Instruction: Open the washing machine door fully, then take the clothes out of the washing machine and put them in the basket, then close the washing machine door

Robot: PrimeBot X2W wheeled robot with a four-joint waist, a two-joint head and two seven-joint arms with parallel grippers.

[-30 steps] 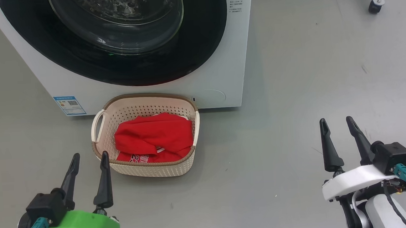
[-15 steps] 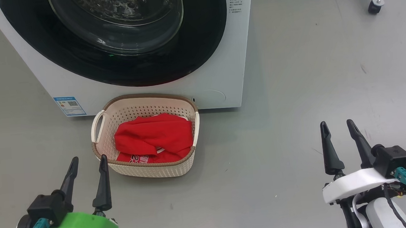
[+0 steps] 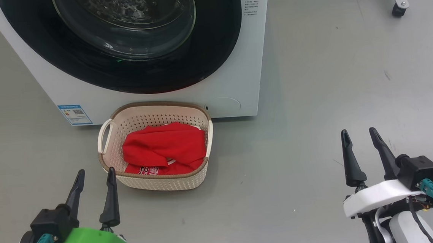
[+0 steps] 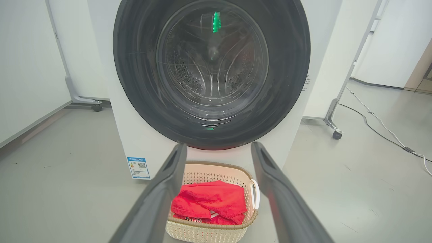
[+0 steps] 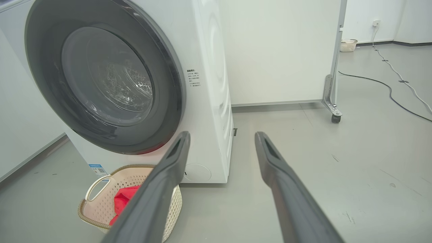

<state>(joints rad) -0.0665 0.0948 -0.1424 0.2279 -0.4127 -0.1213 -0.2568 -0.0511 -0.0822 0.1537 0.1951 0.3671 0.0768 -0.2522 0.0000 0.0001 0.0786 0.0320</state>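
Note:
The white washing machine (image 3: 236,70) stands ahead with its black-rimmed glass door (image 3: 126,25) shut flat against the front; the same door (image 4: 212,71) faces the left wrist view and door (image 5: 104,84) shows at an angle in the right wrist view. Red clothes (image 3: 165,146) lie in the cream basket (image 3: 159,180) on the floor just before the machine. My left gripper (image 3: 95,176) is open and empty, just left of the basket's near corner. My right gripper (image 3: 358,135) is open and empty over bare floor, far right of the basket.
Grey floor all around. A wheeled white partition frame (image 3: 399,4) stands at the far right; its caster (image 5: 334,118) and a cable (image 5: 388,89) on the floor show in the right wrist view. A second small basket (image 5: 347,44) sits far back.
The left gripper has drawn back slightly toward me, away from the basket. The right gripper has not moved. The view has shifted slightly.

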